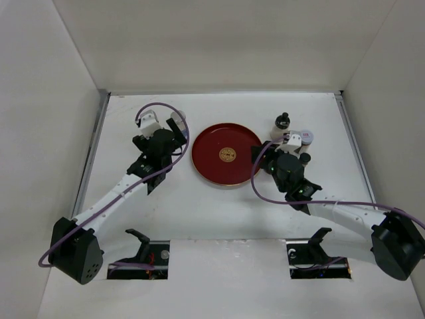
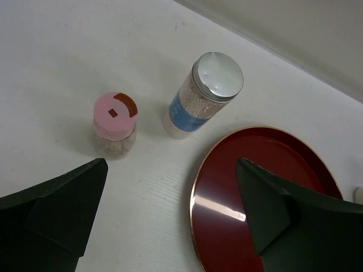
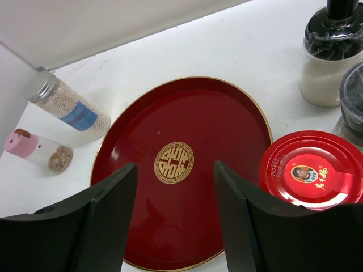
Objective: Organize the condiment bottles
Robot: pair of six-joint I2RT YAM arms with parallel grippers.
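Ahead of our left claw (image 2: 171, 165), jaws spread and empty: pink-capped shaker (image 2: 115, 124) and silver-capped bottle (image 2: 203, 96), standing on the surface (image 2: 62, 51). We judge both light, rigid and slick; grasp mid-body.

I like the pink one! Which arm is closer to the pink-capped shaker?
Left. The left gripper sits open just short of the pink-capped shaker. The right gripper is at the other side of the red plate, with the whole plate between it and the shaker.

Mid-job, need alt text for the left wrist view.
The open left end effector hovers over a white table. Ahead stand a pink-capped shaker and a taller silver-capped bottle with a blue label, beside the rim of a red plate.
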